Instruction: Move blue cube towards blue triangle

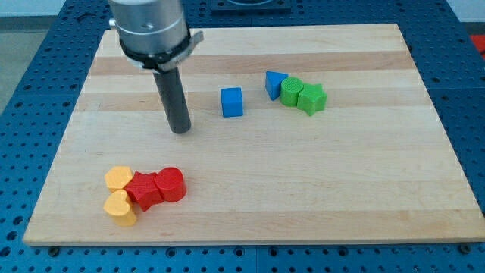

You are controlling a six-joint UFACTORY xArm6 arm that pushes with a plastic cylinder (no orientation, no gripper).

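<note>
- While standing upright over the wooden board (303, 189), touching down with my tip (180, 131) to the left of the blue cube (233, 102) — apart from it, bare wood between, and a little nearer than the cube.
- No jaws to open or close: only a straight dark rod under a grey metal collar, holding nothing and pressing against no block.
- Blue cube alone in the far half of the board, close to the middle from left to right, touching no other block.
- Blue triangle (274, 82) to the right of the cube and slightly farther back, with a small gap of wood between the two.
- Pressed against the triangle's right side, a rounded green block (291, 92); touching that in turn, on its right and a bit nearer, a second green block (311, 99) with an angular, notched outline.
- Near the left front corner, well apart from the tip and the blue blocks, a tight cluster of four: a yellow block (117, 178) at the far left, a yellow heart (120, 206) nearest of all, a red star-like block (144, 189) in the middle, and a red cylinder (171, 184) on the right.
- Around the board on all visible sides, a blue perforated table (462, 45).
</note>
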